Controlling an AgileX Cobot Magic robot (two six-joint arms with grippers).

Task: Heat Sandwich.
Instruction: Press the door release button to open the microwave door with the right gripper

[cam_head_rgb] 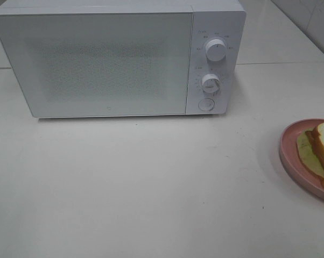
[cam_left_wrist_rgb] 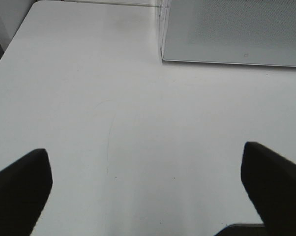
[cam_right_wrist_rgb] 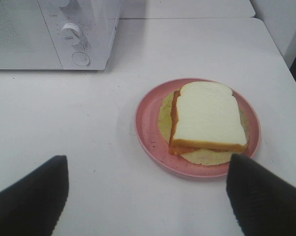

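The sandwich (cam_right_wrist_rgb: 207,118) of white bread with orange crust and pale filling lies on a round pink plate (cam_right_wrist_rgb: 148,129); in the high view the sandwich (cam_head_rgb: 321,148) and plate (cam_head_rgb: 291,156) sit at the right table edge, partly cut off. A white microwave (cam_head_rgb: 119,59) stands at the back with its door shut. My right gripper (cam_right_wrist_rgb: 148,196) is open above the table, short of the plate, holding nothing. My left gripper (cam_left_wrist_rgb: 145,182) is open over bare table near the microwave's front left corner (cam_left_wrist_rgb: 163,58). Neither gripper shows in the high view.
The microwave has two dials (cam_head_rgb: 216,49) and a round button (cam_head_rgb: 206,104) on its right panel. The white table (cam_head_rgb: 151,183) stretches in front of it. A second table (cam_head_rgb: 280,37) lies behind on the right.
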